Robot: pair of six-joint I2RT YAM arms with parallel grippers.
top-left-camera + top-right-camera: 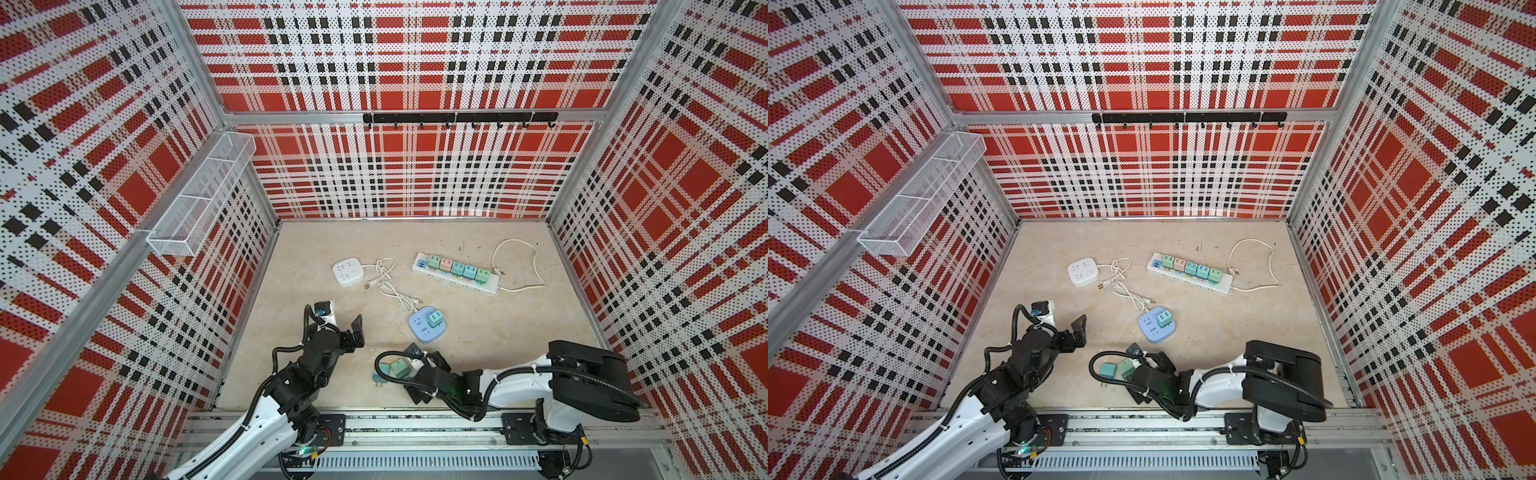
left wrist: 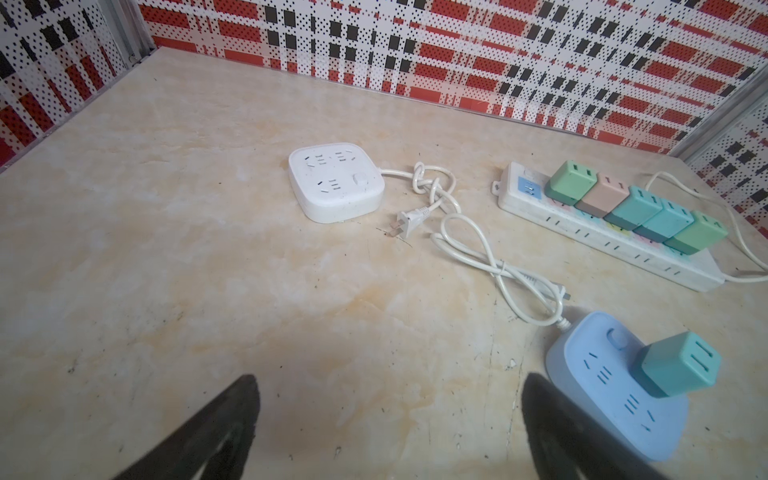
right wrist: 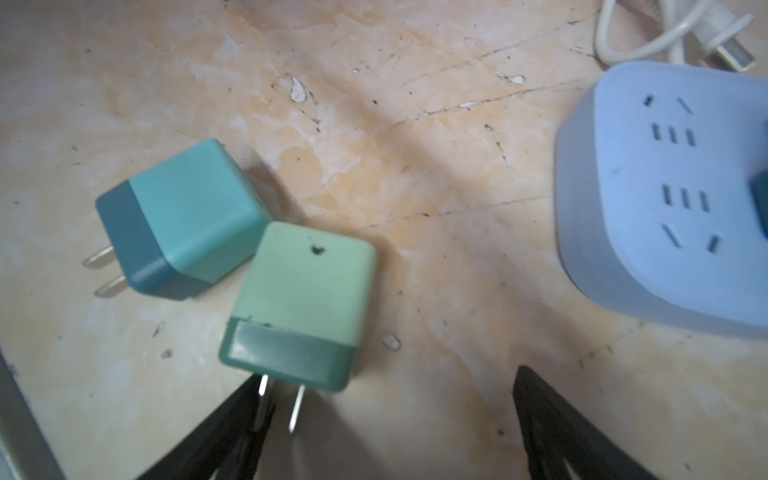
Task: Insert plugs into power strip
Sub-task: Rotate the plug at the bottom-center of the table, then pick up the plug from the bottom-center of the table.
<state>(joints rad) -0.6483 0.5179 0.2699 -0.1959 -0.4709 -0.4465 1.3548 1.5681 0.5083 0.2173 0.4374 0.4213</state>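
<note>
The long white power strip [image 1: 455, 275] lies at the back right with several plugs [image 2: 636, 212] seated in a row. A teal plug [image 2: 679, 368] stands in the blue square strip [image 1: 422, 328]. Two loose plugs lie on their sides near the front: a teal plug [image 3: 183, 216] and a mint plug [image 3: 303, 299], touching each other. My right gripper [image 3: 386, 374] is open just to the right of the mint plug, one finger [image 3: 232, 419] beside its prongs, with nothing between the jaws. My left gripper [image 2: 390, 378] hangs open over bare floor, left of the blue strip.
A white square strip [image 1: 348, 271] with a knotted cord [image 1: 388, 282] lies at the back left. The long strip's cord [image 1: 519, 266] loops to the right. Patterned walls enclose the floor, a mesh basket [image 1: 199, 195] hangs on the left wall, and a rail [image 1: 415, 424] runs along the front.
</note>
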